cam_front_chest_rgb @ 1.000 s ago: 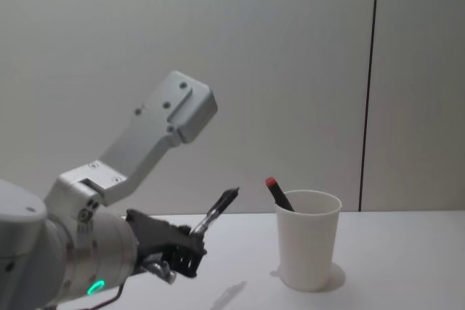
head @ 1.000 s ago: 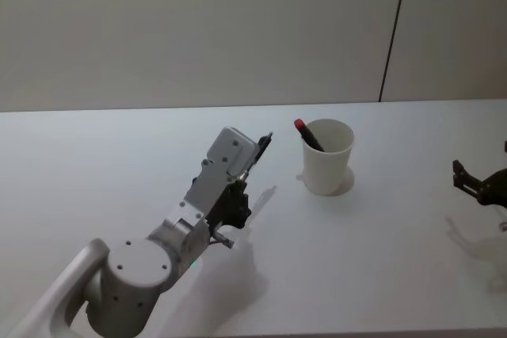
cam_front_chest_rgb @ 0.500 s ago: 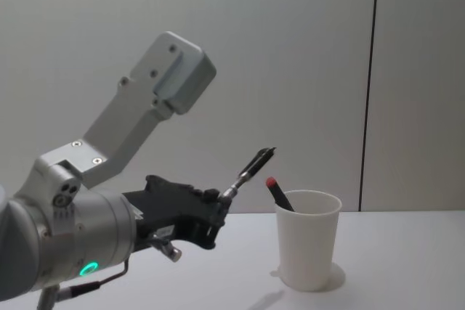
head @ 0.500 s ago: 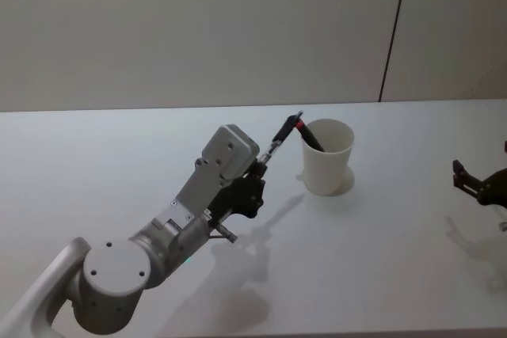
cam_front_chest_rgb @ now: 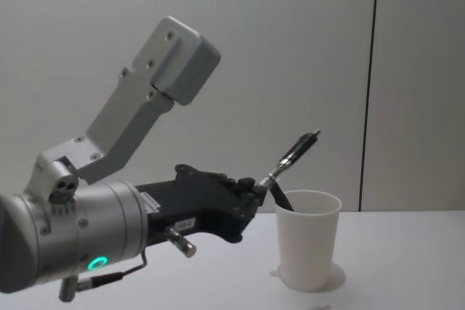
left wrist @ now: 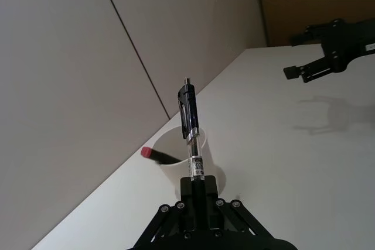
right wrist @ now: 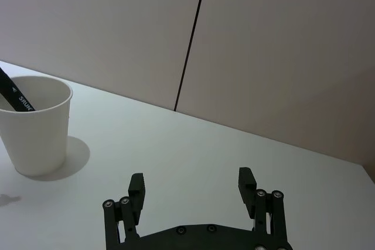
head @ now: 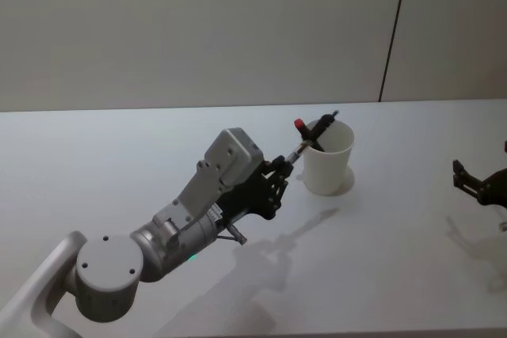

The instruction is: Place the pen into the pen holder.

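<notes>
The left gripper [head: 287, 165] was seen raised above the white table [head: 119, 148], just to the left of the pen holder [head: 327, 165], with its fingers closed narrowly on the lower end of the pen [head: 315, 134]. The pen was held tilted, and its free end, which carried the dark clip, pointed up and toward the far right. In the chest view the held pen was found wholly above the rolled rim, over the left half of the opening, so that no part of it had been lowered into the cup. The pen holder was stood upright on the table toward the far side, right of the middle, with a soft shadow cast at its base. A second, red-capped pen [head: 302, 126] was already leaned inside it against the left part of the rim, its red end projecting up and out to the left, close beneath the held pen and near the gripper's fingertips. Whether the two pens touched could not be told. From the chest the red cap was hidden behind the held pen and the fingertips. The right gripper [right wrist: 191, 180] was kept low over the table well to the right of the cup, with its fingers spread wide and nothing between them. A plain pale wall [head: 198, 29] with one dark vertical seam [head: 394, 29] was seen behind the table's far edge.
</notes>
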You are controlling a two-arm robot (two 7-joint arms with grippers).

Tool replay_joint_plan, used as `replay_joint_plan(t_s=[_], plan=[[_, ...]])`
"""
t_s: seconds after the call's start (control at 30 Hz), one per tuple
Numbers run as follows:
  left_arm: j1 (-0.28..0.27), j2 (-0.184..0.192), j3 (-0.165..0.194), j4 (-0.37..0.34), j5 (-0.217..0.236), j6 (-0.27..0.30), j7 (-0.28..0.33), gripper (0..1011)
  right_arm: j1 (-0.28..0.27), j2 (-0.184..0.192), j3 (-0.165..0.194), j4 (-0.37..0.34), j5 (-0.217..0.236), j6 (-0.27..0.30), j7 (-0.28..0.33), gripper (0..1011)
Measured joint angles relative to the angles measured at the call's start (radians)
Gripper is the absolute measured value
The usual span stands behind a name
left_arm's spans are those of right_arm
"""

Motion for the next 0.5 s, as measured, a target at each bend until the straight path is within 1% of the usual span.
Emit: replay_joint_plan(t_s=[0.27,0.5], plan=[[-0.032,-0.017,0.004,0.043,0.002,-0.044,-0.086,127,0.000,0.000,0.000,0.000,0.000,0.000,0.000,1001],[-0.062,-0.040,0.015,0.084,0.015,-0.066,-0.141,127,0.000,0.000,0.000,0.000,0.000,0.000,0.000,1001]])
